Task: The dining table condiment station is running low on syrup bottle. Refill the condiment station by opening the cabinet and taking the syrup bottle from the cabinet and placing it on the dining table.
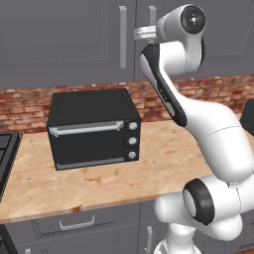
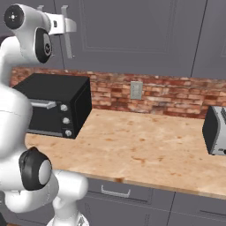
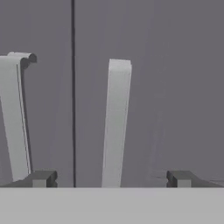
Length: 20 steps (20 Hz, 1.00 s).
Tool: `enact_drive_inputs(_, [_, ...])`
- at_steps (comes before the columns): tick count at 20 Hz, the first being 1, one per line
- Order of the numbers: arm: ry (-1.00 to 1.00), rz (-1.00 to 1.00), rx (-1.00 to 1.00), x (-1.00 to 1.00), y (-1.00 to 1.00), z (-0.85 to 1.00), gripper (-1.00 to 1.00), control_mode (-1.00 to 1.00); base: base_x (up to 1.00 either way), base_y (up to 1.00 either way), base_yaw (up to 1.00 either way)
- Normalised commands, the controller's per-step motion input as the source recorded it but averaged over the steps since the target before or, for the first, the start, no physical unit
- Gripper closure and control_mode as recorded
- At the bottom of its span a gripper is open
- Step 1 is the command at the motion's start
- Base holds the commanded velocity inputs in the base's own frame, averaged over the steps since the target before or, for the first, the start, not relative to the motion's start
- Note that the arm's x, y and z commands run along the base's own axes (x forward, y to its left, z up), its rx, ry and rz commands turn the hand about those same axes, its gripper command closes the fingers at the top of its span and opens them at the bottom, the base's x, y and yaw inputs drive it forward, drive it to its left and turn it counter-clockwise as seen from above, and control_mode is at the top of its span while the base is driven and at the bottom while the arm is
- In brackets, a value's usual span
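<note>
The cabinet [image 3: 166, 87] hangs above the counter [image 2: 145, 145], both doors closed, the seam between them running straight down. Its 2 silver bar handles stand upright on either side of that seam. The right handle [image 3: 116, 127] rises between the 2 dark fingertips [image 3: 41, 178] of the gripper [image 3: 111, 179], whose jaws are spread wide and touch nothing. The left handle [image 3: 13, 118] stands beyond the seam. Below, a black toaster oven [image 1: 92, 129] sits on the counter against the brick wall [image 2: 167, 95], and a silver toaster [image 2: 215, 130] stands far to the right.
</note>
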Motion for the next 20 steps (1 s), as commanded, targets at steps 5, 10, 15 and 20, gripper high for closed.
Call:
enact_drive_inputs(5, [0.00, 0.00, 0.00, 0.51, -0.06, -0.13, -1.00, -1.00, 0.00, 0.00, 0.00])
enact_drive_inputs(10, [-0.01, 0.00, 0.00, 0.51, 0.00, -0.21, -1.00, -1.00, 0.00, 0.00, 0.00])
enact_drive_inputs(15, [-0.03, 0.00, 0.00, 0.53, 0.00, -0.22, -1.00, -1.00, 0.00, 0.00, 0.00])
enact_drive_inputs(20, [-0.07, 0.00, 0.00, 0.55, 0.00, -0.26, -1.00, -1.00, 0.00, 0.00, 0.00])
